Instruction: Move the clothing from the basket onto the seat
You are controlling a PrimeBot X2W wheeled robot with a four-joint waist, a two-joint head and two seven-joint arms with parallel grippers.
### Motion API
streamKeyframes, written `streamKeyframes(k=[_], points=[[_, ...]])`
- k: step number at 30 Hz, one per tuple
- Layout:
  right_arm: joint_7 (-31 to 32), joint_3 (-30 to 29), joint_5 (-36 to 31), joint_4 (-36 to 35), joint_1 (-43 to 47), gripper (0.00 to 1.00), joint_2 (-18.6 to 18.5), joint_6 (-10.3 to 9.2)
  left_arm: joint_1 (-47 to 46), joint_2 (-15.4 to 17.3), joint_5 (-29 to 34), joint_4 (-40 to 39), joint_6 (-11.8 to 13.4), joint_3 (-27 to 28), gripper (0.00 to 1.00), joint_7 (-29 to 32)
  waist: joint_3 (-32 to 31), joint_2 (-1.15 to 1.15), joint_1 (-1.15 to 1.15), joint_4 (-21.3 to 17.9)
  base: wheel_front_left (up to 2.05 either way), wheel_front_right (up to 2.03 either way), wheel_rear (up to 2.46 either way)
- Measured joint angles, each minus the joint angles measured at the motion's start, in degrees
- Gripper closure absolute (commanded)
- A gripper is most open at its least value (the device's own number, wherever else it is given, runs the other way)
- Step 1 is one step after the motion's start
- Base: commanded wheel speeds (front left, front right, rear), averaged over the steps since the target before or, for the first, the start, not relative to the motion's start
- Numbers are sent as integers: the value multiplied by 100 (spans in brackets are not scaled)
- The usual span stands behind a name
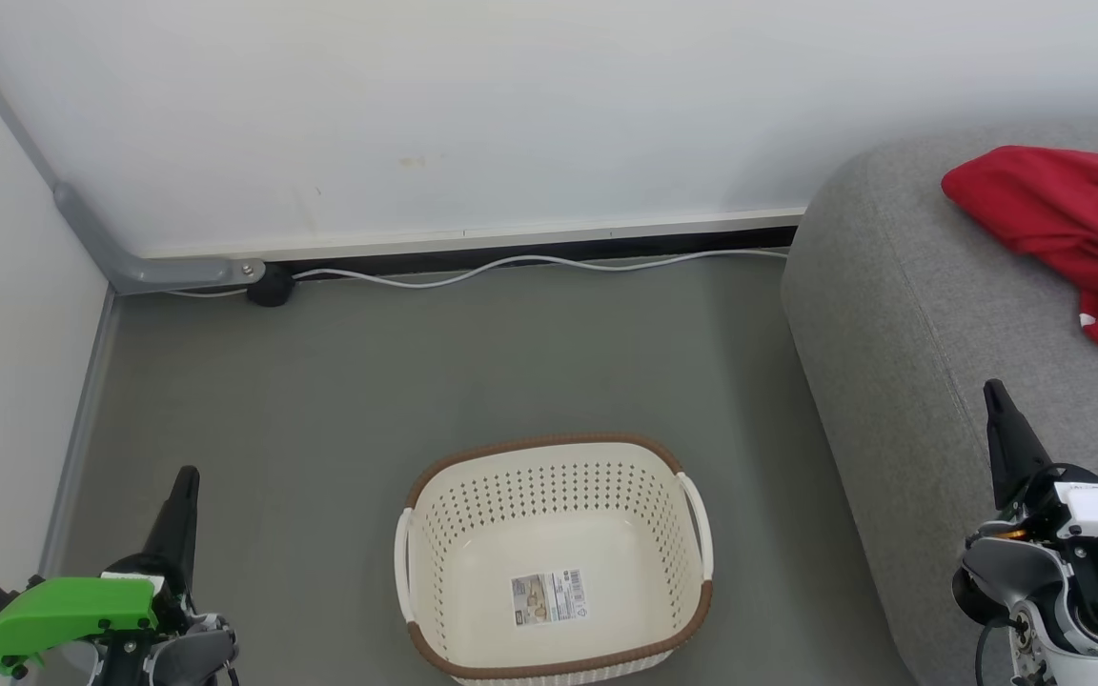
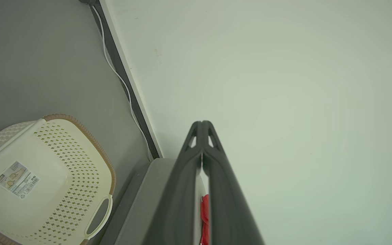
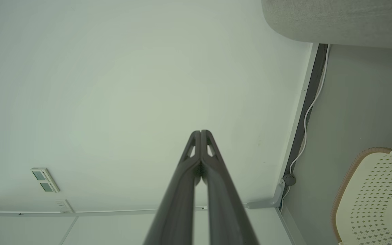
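grey floor by wall: basket (image 1: 554, 557) empty, clothing (image 1: 1068, 233) already on seat (image 1: 892, 314). left gripper (image 1: 185, 484) & right gripper (image 1: 995, 395) pinched closed, holding nothing, parked; job looks done.

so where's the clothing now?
Head view, upper right: the clothing lies on the sofa, well right of the empty basket on the floor.
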Motion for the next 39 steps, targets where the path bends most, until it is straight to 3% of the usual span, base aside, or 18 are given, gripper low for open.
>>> streamKeyframes(k=[39], points=[[-1, 4, 19, -24, 0, 100, 0, 1, -32, -7, 0, 43, -43, 12, 100, 1, 0, 0, 0, 1, 0, 0, 0]])
